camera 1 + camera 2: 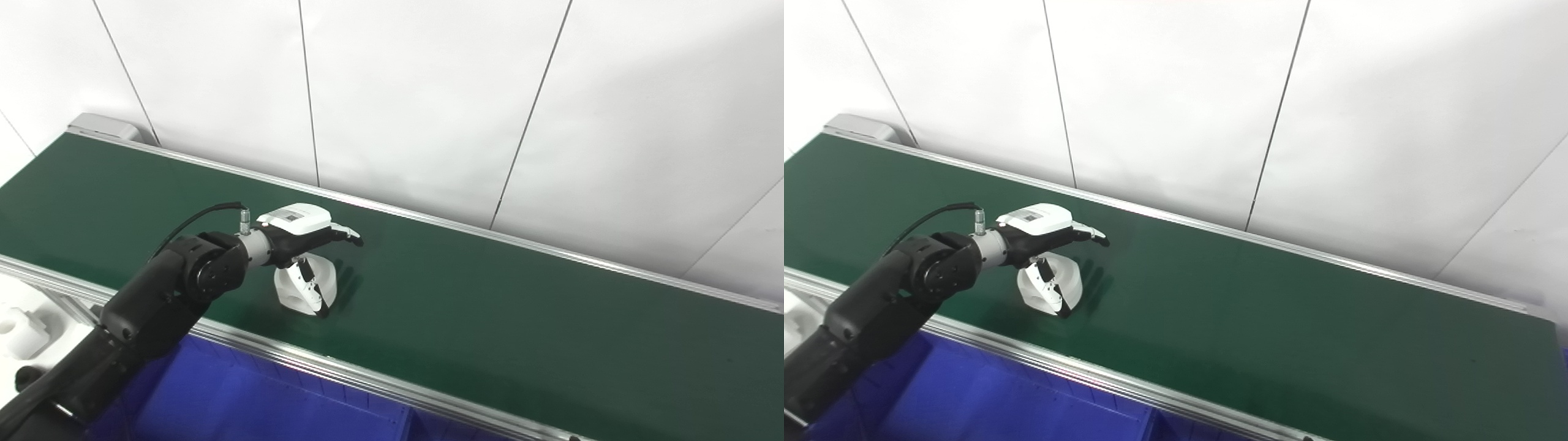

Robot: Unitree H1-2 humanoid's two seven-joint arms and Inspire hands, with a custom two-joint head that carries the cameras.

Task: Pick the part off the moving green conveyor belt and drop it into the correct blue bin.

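Note:
A white, rounded part (pixel 326 278) lies on the green conveyor belt (pixel 490 306), near its front side and left of the middle. My left hand (pixel 300 236) reaches over it from the left. Its fingers stretch out flat above the part and its thumb (pixel 311 293) hangs down in front of it. The hand is open and not closed on the part, which also shows in the right eye view (pixel 1072 278) under the hand (pixel 1041 229). My right hand is not in view.
A blue bin (pixel 245 398) stands below the belt's front metal rail (pixel 343 367); a divider shows at its right. A white moulded block (pixel 21 331) sits at the far left. A white panelled wall runs behind the belt.

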